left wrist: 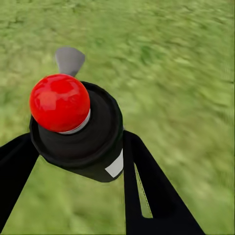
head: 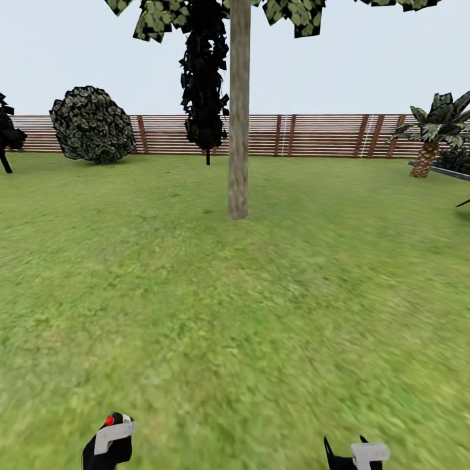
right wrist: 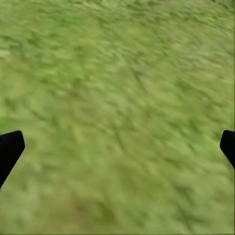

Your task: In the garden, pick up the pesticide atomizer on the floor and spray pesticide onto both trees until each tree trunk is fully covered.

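Lawn w/ one tree trunk [head: 238, 111] ahead, atomizer [left wrist: 78, 127] already in left gripper [left wrist: 73, 161].

Left jaws closed on the atomizer's black body, red knob on top, grey nozzle fwd; it sits at the head view's bottom edge, well apart from the trunk. Right gripper [right wrist: 117, 147] hangs over bare grass, fingers spread wide, holding nothing. Lawn [head: 261, 294] is flat, mottled green, running to a brown slat fence [head: 313, 135] (round bush [head: 91, 124] by it at left, small palm [head: 434, 134] at right, dark thin tree [head: 204, 85] just behind the trunk).
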